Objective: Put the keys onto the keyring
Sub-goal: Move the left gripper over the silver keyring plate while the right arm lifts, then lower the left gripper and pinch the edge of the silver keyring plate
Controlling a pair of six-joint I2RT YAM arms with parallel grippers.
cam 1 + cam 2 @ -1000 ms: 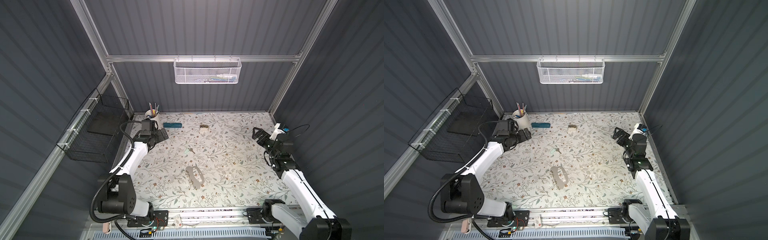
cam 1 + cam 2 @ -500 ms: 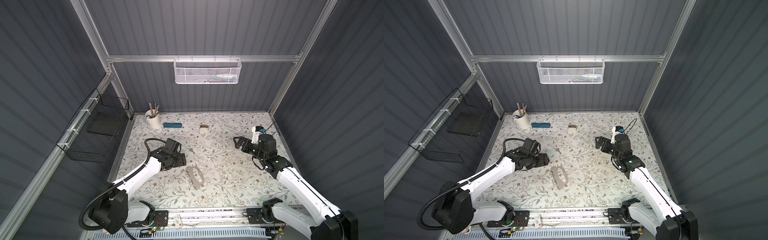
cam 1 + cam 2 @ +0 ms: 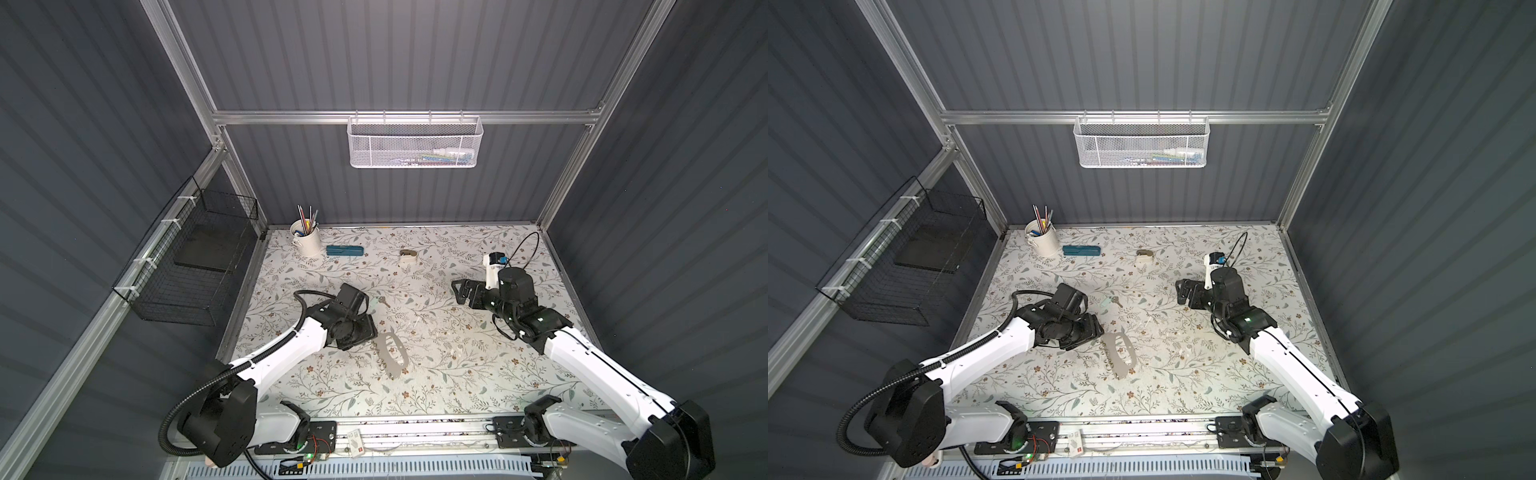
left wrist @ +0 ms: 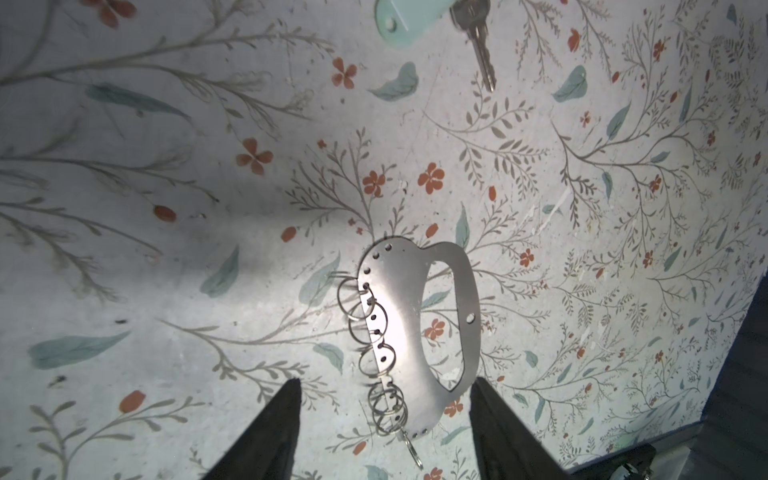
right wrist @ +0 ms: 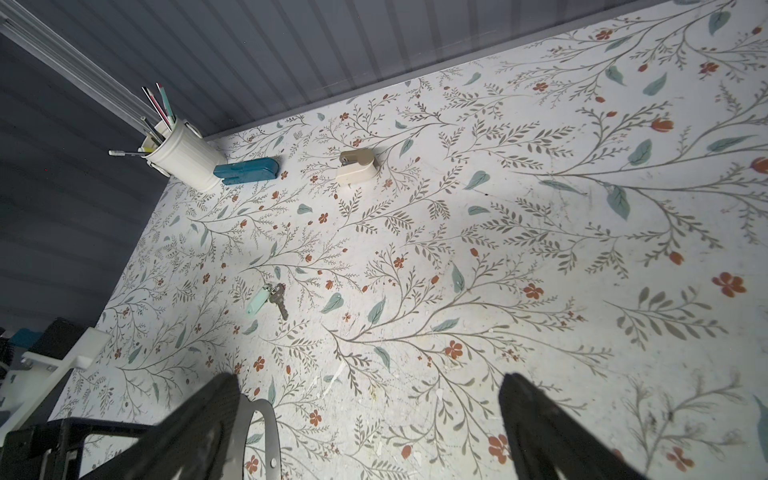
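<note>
Apparently going for the keyring (image 3: 390,353) with the left gripper (image 4: 384,380), so aiming to sink right down to the table (image 3: 457,374), squeezing across the flat plate rather than the loose wire rings (image 4: 365,328), and keeping it level so as not to be skidding it away. Lying flat mid-table just near of the keys (image 3: 380,301), with the end away from them sitting between the left fingers (image 4: 274,432), spread and pinching nothing. Leaving the right gripper (image 5: 368,378) hovering well right of both, fingers spread wide and empty.
</note>
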